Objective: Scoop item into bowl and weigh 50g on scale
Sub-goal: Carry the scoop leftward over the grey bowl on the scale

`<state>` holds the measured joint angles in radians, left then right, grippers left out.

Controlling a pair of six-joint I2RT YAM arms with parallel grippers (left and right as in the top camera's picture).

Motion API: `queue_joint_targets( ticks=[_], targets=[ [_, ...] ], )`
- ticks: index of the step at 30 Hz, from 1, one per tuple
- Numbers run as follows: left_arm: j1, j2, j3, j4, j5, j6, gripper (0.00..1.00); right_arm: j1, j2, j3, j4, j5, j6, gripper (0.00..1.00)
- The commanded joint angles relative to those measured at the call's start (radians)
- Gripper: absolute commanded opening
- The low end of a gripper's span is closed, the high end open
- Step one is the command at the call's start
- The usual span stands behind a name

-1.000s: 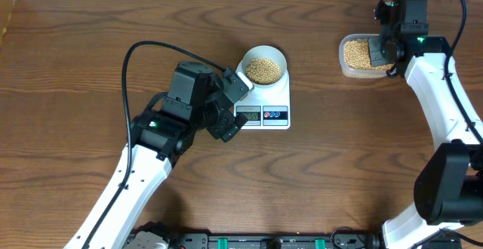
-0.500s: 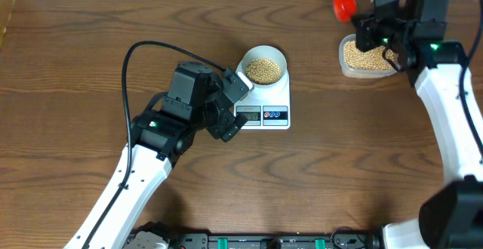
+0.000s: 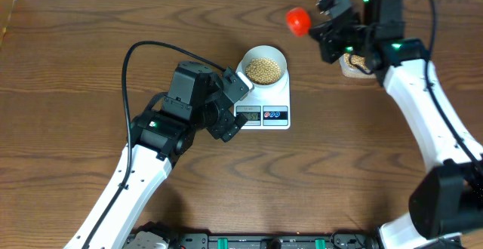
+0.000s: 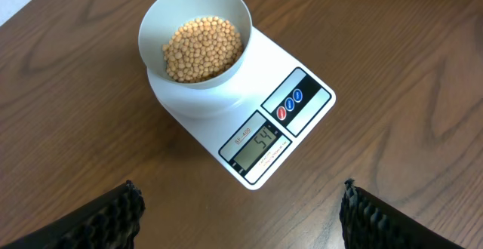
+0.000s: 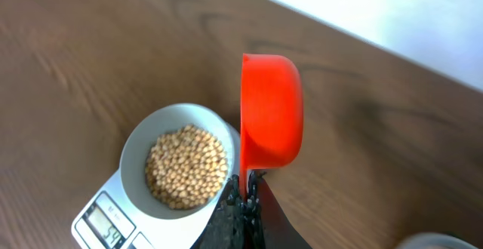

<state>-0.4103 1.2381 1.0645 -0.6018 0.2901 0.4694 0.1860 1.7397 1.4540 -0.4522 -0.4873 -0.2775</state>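
The grey display (image 4: 255, 142) on the front edge of the white scale (image 4: 260, 72) shows the number 54, while the small print just above it is too small to read.

On my overhead feed, a red scoop (image 3: 298, 20) hangs above the dark wooden table (image 3: 339, 166), near its far edge. My right wrist feed shows its cup turned on its side. A clear plastic tub (image 3: 347, 66) stands nearby, mostly hidden.
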Motion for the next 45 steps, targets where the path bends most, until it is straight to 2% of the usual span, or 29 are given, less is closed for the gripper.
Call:
queue_joint_targets(
  ticks=[1,13,18,45],
  targets=[
    [0.001,-0.003,0.002,0.000,0.013,0.009,0.86,0.044,0.040,0.004,0.000,-0.019,-0.046,0.01],
    [0.001,-0.003,0.002,0.000,0.013,0.009,0.86,0.164,0.079,0.004,-0.016,-0.001,-0.067,0.01],
    [0.001,-0.003,0.002,0.000,0.013,0.009,0.86,0.195,0.086,0.004,-0.038,0.132,-0.080,0.01],
    [0.001,-0.004,0.002,0.000,0.013,0.009,0.86,0.240,0.159,0.002,-0.106,0.190,-0.098,0.01]
  ],
)
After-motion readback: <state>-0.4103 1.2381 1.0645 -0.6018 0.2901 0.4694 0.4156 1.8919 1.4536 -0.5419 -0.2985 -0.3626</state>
